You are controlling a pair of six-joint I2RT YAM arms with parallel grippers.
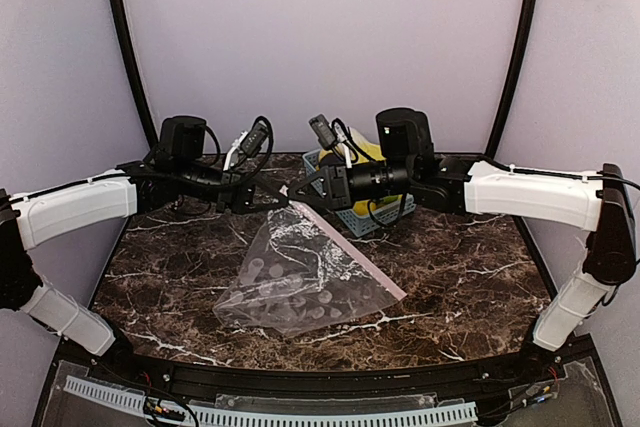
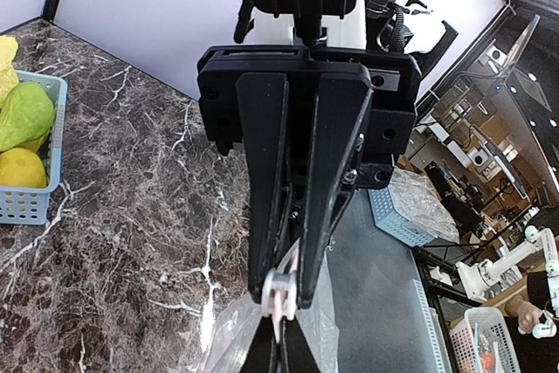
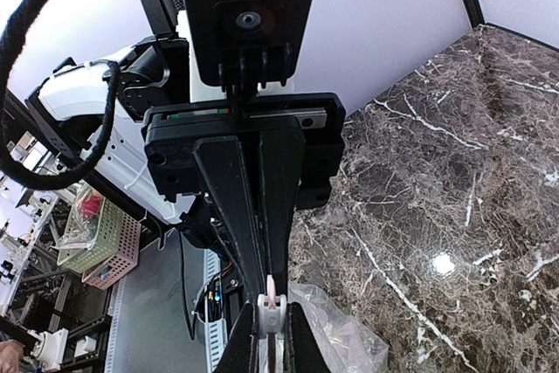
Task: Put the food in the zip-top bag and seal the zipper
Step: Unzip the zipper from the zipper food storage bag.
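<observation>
The zip-top bag (image 1: 300, 282) is a thin, limp film that looks almost weightless. It will likely sag, crease and slide under any push, so the firmer zipper (image 1: 360, 252) along its mouth is the sensible place to take hold. The bag hangs in the air from the grippers just in front of the basket (image 1: 360, 217), with its far corner lifted towards the basket's left side.

At that corner, the left gripper (image 2: 281, 290) has its fingers together, pinching a small pale tab at the zipper's end. The right gripper (image 3: 271, 321) is clamped on the same strip, close beside it. Whether either holds a slider cannot be told.

The food (image 2: 24, 120), green and yellow pieces, sits in the basket and looks light, hard and smooth, so it may roll. None of it appears to be in the bag. Both arms crowd the space before the basket, and the right wrist hangs right over it, blocking a straight reach to the food.
</observation>
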